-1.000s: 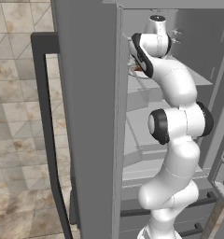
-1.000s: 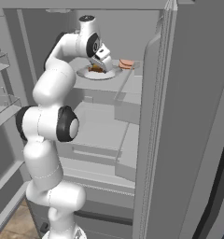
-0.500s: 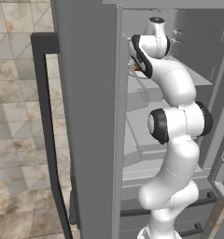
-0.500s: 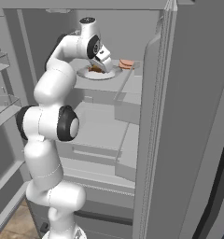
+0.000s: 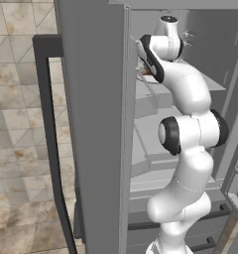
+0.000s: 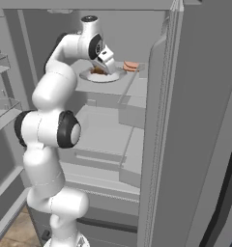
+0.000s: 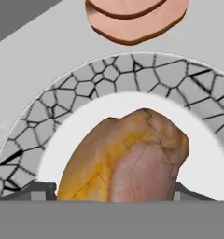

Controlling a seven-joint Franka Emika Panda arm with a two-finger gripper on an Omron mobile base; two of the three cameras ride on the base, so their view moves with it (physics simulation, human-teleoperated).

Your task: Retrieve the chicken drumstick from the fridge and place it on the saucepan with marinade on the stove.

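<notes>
Closing in from wide open a second ago, gripper (image 6: 101, 70) fingers now flanking the chicken drumstick (image 7: 123, 156) low on both sides; grip not certain. Drumstick lying on the crackle-rimmed plate (image 7: 62, 109) on an upper fridge (image 6: 185, 120) shelf, beside pinkish slices (image 7: 135, 18).

Fridge (image 5: 93, 124): outer door and inner walls look like matt grey painted metal, smooth, no glare. Its door handle (image 5: 49, 134), at the left of the left base view, is dark, matt and smooth.

Shelf (image 6: 132, 87): pale grey, smooth, plastic-looking.

Plate (image 7: 132, 77), across the middle of the hand view: white smooth centre, rim patterned with dark crackle lines on grey, matt.

Chicken drumstick (image 7: 125, 158), lower centre: yellow-tan to pinkish-brown skin, faintly creased, dull sheen.

Meat slices (image 7: 135, 16), top: pinkish-brown, smooth, matt.

Floor (image 5: 17, 99), left: beige stone-look tiles, mottled
</notes>
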